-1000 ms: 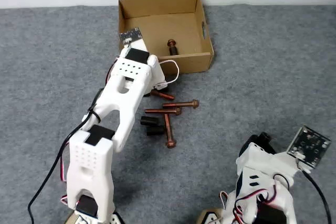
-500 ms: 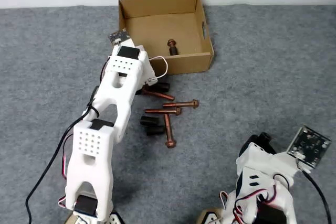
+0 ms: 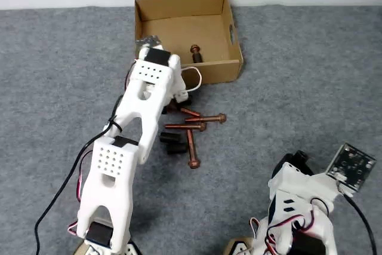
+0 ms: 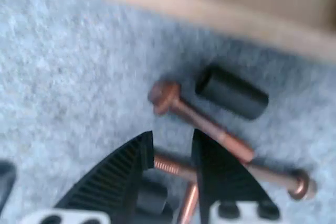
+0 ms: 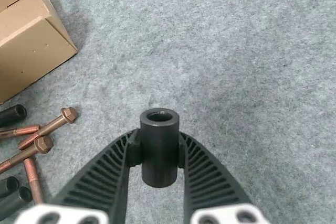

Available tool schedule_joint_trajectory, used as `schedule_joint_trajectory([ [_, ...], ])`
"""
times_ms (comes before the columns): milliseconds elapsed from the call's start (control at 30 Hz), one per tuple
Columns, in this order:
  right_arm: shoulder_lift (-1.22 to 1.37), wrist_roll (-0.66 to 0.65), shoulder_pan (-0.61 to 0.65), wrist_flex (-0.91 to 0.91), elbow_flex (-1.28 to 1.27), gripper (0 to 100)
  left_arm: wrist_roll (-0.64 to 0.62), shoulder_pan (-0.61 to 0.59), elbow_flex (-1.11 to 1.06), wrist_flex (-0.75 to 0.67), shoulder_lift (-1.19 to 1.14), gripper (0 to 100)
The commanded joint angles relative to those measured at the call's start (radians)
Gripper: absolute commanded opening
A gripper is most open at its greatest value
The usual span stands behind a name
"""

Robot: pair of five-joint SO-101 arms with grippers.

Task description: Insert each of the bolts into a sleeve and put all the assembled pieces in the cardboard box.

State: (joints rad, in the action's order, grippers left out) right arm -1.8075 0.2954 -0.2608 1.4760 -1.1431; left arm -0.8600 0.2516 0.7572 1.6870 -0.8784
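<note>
My left arm (image 3: 152,82) stretches over the carpet to just in front of the cardboard box (image 3: 218,71). Its gripper (image 4: 172,148) is open, hovering low over a threaded bolt shank (image 4: 167,167). Just past the fingertips lie another copper bolt (image 4: 202,124) and a black sleeve (image 4: 231,92). Several loose bolts (image 3: 206,119) and black sleeves (image 3: 173,141) lie in a cluster by the arm. One bolt in a sleeve (image 3: 195,53) stands inside the box. My right gripper (image 5: 159,140) is shut on an upright black sleeve (image 5: 159,156), its bore facing up.
The right arm (image 3: 304,207) sits folded at the near right of the grey carpet. In the right wrist view, the box corner (image 5: 26,30), bolts (image 5: 52,121) and sleeves (image 5: 11,114) lie off to one side. Bare carpet lies right of the bolt cluster.
The left arm's wrist swung a little left, then back right, ending closer to the box front above the bolts. The right arm and its sleeve have not moved.
</note>
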Motion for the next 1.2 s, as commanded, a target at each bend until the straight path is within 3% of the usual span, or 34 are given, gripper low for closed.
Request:
schedule_joint_trajectory([
  [0, -0.005, -0.009, -0.010, -0.022, 0.006, 0.8, -0.005, 0.017, 0.041, 0.037, 0.011, 13],
  [433, -0.005, -0.009, -0.010, -0.021, 0.006, 0.8, -0.006, 0.012, 0.041, -0.120, 0.009, 13],
  [867, -0.005, -0.009, -0.010, -0.021, 0.006, 0.8, -0.008, -0.043, 0.067, -0.098, -0.118, 12],
  [1000, -0.005, -0.009, -0.010, -0.021, 0.006, 0.8, -0.006, -0.055, 0.105, -0.060, -0.129, 1],
  [1167, -0.005, -0.009, -0.010, -0.021, 0.006, 0.8, -0.006, -0.057, 0.107, -0.041, -0.129, 1],
])
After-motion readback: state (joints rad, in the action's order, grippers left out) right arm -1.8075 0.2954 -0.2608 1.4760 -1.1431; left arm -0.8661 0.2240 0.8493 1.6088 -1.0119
